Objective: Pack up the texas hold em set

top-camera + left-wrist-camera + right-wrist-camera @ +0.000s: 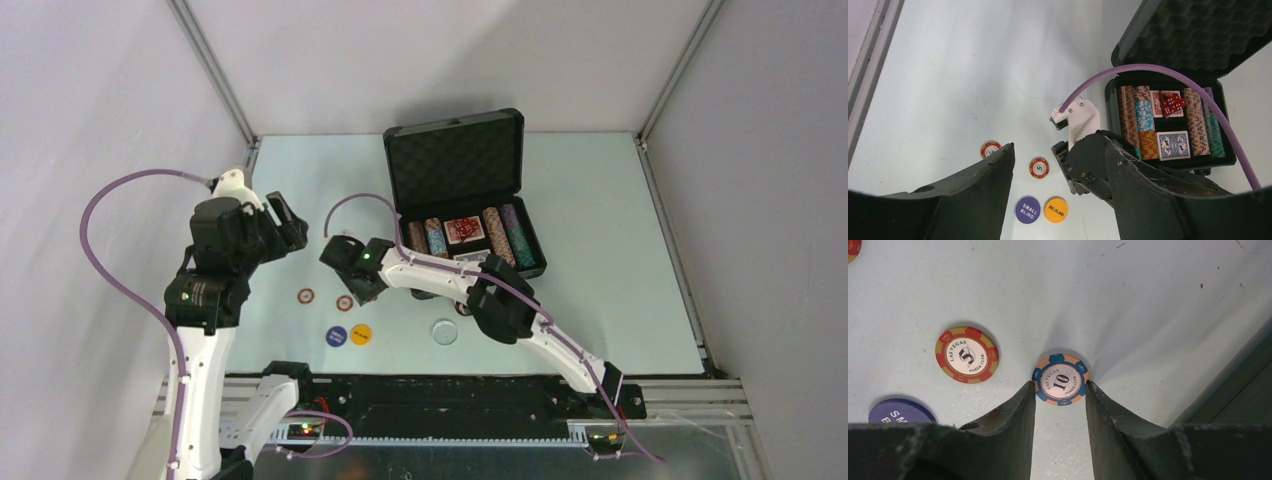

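Far left, the left gripper (287, 222) hangs above the pale blue-green table (600, 250), its fingers spread wide with nothing between them. Below it a red-and-tan round poker chip marked 5 (990, 149) and a second such chip (1039, 167) lie flat. Just nearer are a purple round small-blind button (1027, 209) and an orange round big-blind button (1056, 210).

In the middle, the right gripper (1060, 390) is down at the table. Its two fingers press opposite edges of a blue-and-orange round poker chip marked 10 (1060, 379), which lies flat with shadows on the smooth table around it. A pale round disc (444, 331) lies further right.

At the right stands the open black hard case (455, 125) with its foam lid upright. It holds rows of striped chips (1195, 120), red dice (1173, 103) on a red-backed card deck and a blue-backed card deck (1173, 145).

The step looks like gathering loose chips. Next, the thin chip needs lifting without slipping, then carrying to a chip row.
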`<state>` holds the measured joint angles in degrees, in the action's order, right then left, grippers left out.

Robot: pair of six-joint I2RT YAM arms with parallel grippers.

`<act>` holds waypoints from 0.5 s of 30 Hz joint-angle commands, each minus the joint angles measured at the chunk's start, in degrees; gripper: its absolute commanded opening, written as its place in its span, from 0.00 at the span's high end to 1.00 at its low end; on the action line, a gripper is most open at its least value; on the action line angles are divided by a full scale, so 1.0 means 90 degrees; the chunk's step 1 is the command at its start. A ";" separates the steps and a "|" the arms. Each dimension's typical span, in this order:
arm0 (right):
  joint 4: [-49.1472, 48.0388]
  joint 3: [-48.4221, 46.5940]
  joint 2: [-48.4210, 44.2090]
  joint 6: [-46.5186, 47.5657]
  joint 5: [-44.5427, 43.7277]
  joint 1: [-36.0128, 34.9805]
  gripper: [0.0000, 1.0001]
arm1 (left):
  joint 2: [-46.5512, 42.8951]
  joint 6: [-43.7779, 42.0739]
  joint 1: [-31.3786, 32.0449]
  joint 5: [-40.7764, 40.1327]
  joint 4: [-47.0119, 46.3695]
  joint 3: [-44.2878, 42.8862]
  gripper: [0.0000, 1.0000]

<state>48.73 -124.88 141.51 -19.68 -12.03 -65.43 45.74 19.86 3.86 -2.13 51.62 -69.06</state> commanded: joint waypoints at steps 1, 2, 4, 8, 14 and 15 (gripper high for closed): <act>-0.0213 0.0501 -0.0246 0.0050 -0.0334 0.0020 0.59 | -0.0043 -0.0146 -0.0054 0.0103 -0.0103 0.0033 0.28; -0.0284 0.0533 -0.0416 0.0037 -0.0343 0.0030 0.58 | -0.0045 -0.0151 -0.0051 0.0096 -0.0108 0.0026 0.28; -0.0532 0.0615 -0.0656 0.0030 -0.0305 0.0059 0.58 | -0.0043 -0.0146 -0.0049 0.0091 -0.0107 0.0026 0.28; -0.0920 0.0740 -0.0997 0.0052 -0.0186 0.0083 0.58 | -0.0060 -0.0138 -0.0053 0.0081 -0.0108 0.0017 0.28; -0.1014 0.0705 -0.1087 0.0052 -0.0056 0.0096 0.51 | -0.0054 -0.0127 -0.0052 0.0108 -0.0107 0.0012 0.28; -0.1017 0.0705 -0.1061 0.0049 -0.0028 0.0104 0.50 | -0.0053 -0.0127 -0.0056 0.0109 -0.0107 0.0008 0.28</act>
<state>41.91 -117.97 135.50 -19.46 -12.73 -64.64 45.74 19.86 3.86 -2.13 51.62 -69.06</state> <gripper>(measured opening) 0.469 0.721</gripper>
